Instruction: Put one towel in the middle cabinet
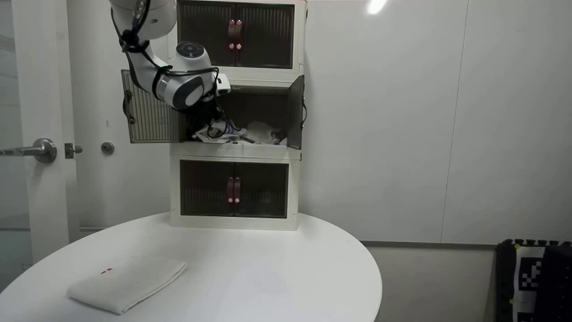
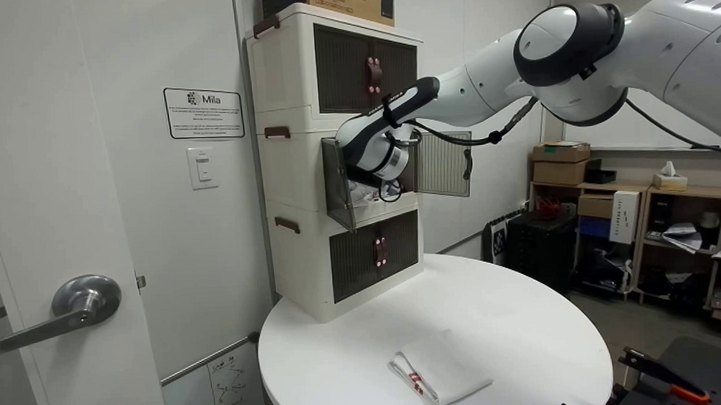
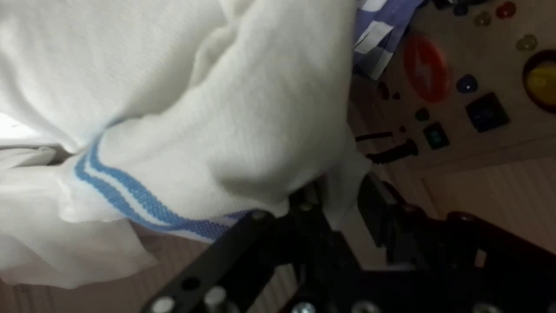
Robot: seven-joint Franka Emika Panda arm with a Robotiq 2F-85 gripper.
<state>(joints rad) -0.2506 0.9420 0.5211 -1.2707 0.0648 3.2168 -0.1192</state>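
"Where was the towel [image 3: 243, 130] seen?"

"In the middle cabinet [image 2: 289, 169], bunched; in the wrist view it was cut off at the top and partly covered by the gripper [image 3: 336, 198]."

"Was anything grasped?"

"The jaws were seen parted, a fold of towel between; whether both were touched by it could not be told. In both exterior views they could hardly be discerned."

"And nearby?"

"A crumpled white thing [image 1: 261, 133] beside the towel could not be identified. The doors [image 1: 152, 116] were swung wide, one partly covered by the arm [image 2: 471, 91]. A folded cloth [image 1: 127, 284] was seen on the table [image 1: 268, 264]."

"The pose?"

"The arm was stretched out, the wrist [image 1: 192, 89] bent downward."
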